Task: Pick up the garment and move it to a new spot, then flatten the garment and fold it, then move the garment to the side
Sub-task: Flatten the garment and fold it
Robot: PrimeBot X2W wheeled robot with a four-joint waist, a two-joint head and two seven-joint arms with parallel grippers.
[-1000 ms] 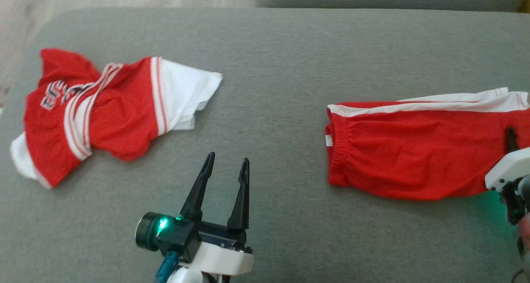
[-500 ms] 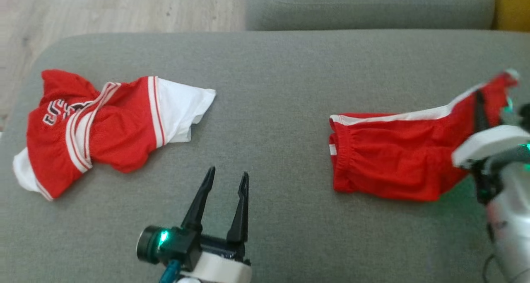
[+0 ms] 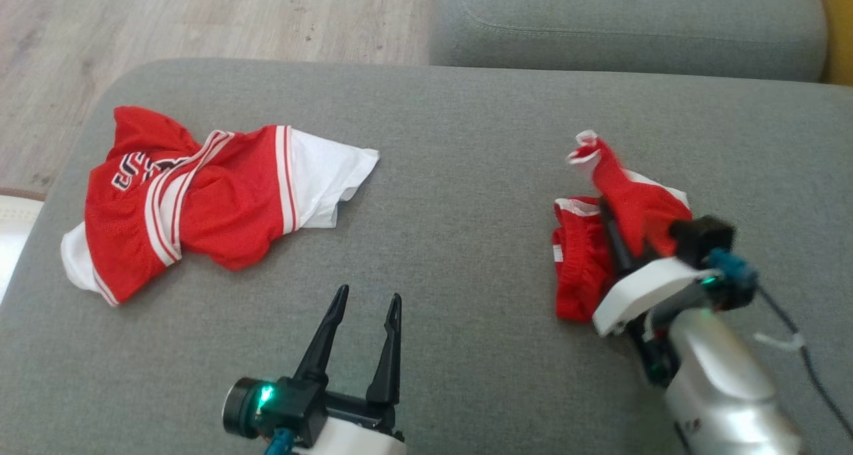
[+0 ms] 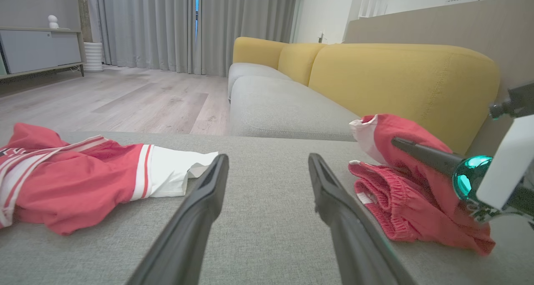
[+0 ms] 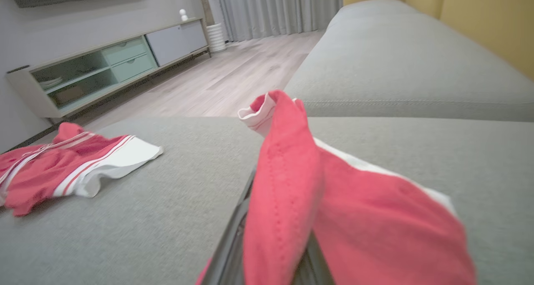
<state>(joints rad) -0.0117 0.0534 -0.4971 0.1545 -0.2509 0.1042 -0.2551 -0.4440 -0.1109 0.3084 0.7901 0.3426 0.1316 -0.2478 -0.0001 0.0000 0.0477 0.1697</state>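
The garment, red shorts [image 3: 578, 275] with a white side stripe, lies bunched on the right of the grey cushion [image 3: 460, 175]. My right gripper [image 3: 610, 218] is shut on the shorts' leg end, holding that red cloth [image 5: 288, 172] up and doubled over the elastic waistband [image 4: 388, 193]. One dark finger [image 4: 421, 153] pokes out from under the fold, and cloth drapes over the fingers [image 5: 233, 239] in the right wrist view. My left gripper [image 3: 370, 295] stands open at the front middle, holding nothing [image 4: 269, 157], apart from both pieces of clothing.
A crumpled red and white jersey [image 3: 213, 205] lies on the cushion's left part [image 4: 75, 180]. Behind is a second grey seat cushion [image 3: 626, 22] with a yellow backrest [image 4: 400, 72]. Wooden floor [image 3: 200, 15] lies beyond the far left edge, with a low cabinet [image 5: 104, 64] farther off.
My right gripper has lifted the shorts' right end and swung it left over the waistband, so the flat shorts are now bunched. The head camera shifted. The left gripper stayed open in place.
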